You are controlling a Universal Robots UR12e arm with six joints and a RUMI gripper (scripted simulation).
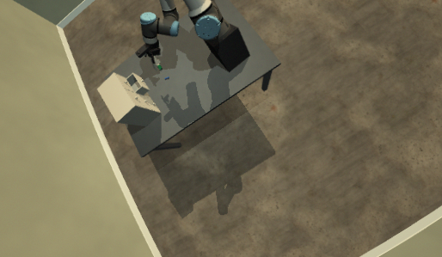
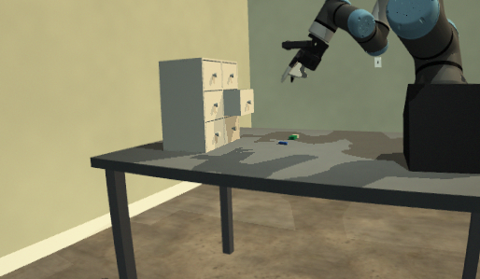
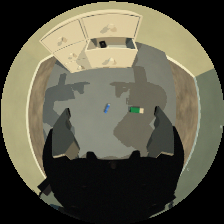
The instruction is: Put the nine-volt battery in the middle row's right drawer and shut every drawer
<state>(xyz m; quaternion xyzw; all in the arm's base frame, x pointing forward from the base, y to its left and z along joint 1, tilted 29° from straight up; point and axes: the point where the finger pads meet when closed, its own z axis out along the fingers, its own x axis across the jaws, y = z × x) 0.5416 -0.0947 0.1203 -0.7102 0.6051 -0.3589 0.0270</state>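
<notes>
The chest (image 1: 116,93) (image 2: 182,104) stands upright. Its right middle drawer (image 1: 140,88) (image 2: 247,102) (image 3: 117,58) is pulled out; the other drawers look shut. A small dark block (image 3: 103,44), apparently the nine-volt battery, lies inside that drawer toward its left and back; it is too small to identify surely. My gripper (image 1: 156,62) (image 2: 289,77) (image 3: 112,107) is open with nothing between its fingers. It hangs well above the table, out in front of the chest and clear of the open drawer.
A green block with a pale end (image 1: 159,67) (image 2: 293,137) (image 3: 135,110) and a small blue item (image 1: 167,78) (image 2: 283,143) (image 3: 107,108) lie on the table (image 1: 189,66) (image 2: 327,165) in front of the chest. The black robot base (image 1: 232,51) (image 2: 444,128) stands across from the chest.
</notes>
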